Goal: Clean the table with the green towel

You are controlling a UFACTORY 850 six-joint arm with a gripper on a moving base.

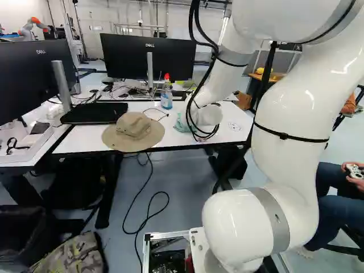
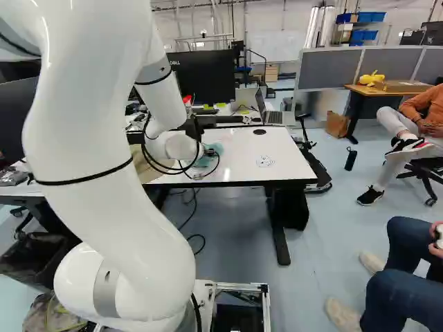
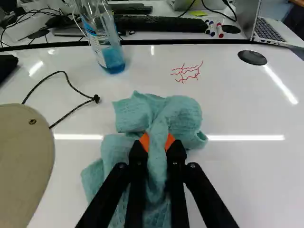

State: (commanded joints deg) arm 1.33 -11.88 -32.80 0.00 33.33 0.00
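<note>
Left base view: tan hat [image 1: 133, 129] is seen left of centre, blue-liquid spray bottle [image 1: 166, 98] up-right of it. Two monitors [image 1: 145, 57] are stood at upper left; camo bag [image 1: 71, 257] is seen bottom left. Right base view: open laptop [image 2: 273, 117] is set upper centre-right, yellow object [image 2: 372, 79] is seated on brown desk [image 2: 358, 88], upper right.

Parts hidden by overlaps and edges
The arm [image 2: 118, 200] covers most of the hat [image 1: 133, 126] in the right base view, where the end effector [image 2: 209, 153] is small but visible at the towel. In the wrist view, folds of the green towel [image 3: 180, 116] hide parts of the orange pads [image 3: 144, 141]; the towel's near end, the hat's left side and the spray bottle's [image 3: 112, 57] top are cut off. The drawing [image 2: 265, 161] on the surface's [image 2: 239, 166] right is too fine to read.
</note>
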